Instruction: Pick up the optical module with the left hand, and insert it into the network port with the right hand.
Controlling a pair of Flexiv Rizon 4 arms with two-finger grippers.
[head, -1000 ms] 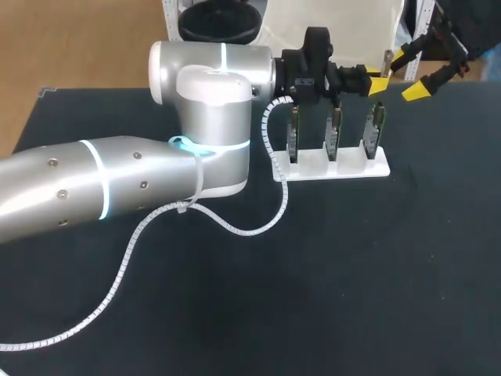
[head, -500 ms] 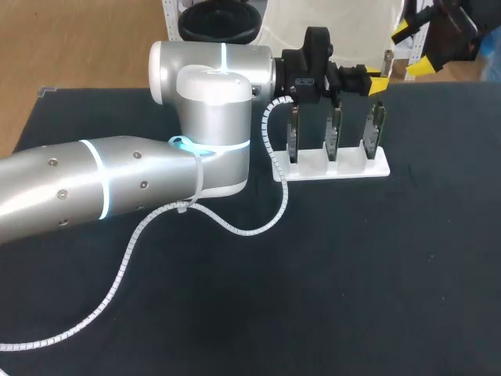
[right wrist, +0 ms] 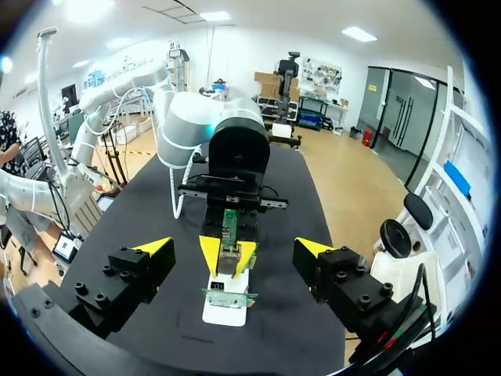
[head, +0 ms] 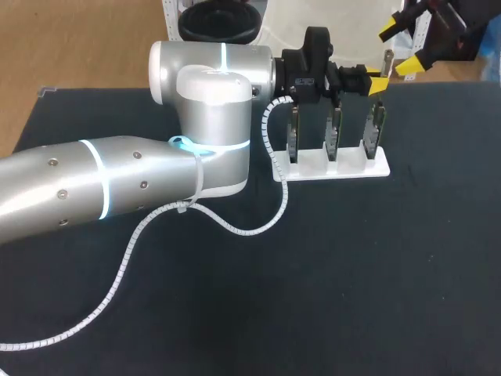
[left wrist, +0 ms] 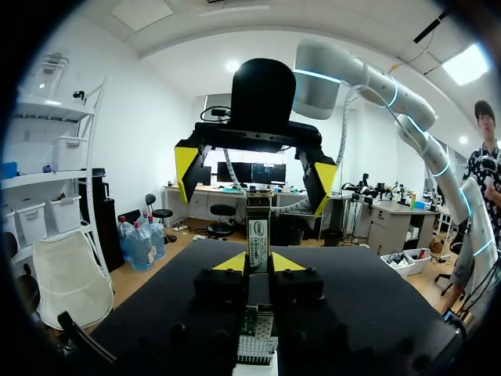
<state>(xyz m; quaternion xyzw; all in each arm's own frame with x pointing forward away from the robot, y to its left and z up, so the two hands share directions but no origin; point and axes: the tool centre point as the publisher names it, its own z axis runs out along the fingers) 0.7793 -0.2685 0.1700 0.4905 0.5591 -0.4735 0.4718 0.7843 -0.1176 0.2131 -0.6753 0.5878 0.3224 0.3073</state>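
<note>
the left pincer [left wrist: 258,262] is clamping the optical module [left wrist: 257,227] upright between its tips; the right pincer [left wrist: 256,174], gaping wide just ahead, is risking tilting it if closing off-centre.

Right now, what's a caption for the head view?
Left gripper holds slim silver optical module by white rack; right gripper hovers open.

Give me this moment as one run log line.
left gripper: shut on slim silver optical module, over white board rack | right gripper: open, facing module | insertion: not done
</note>
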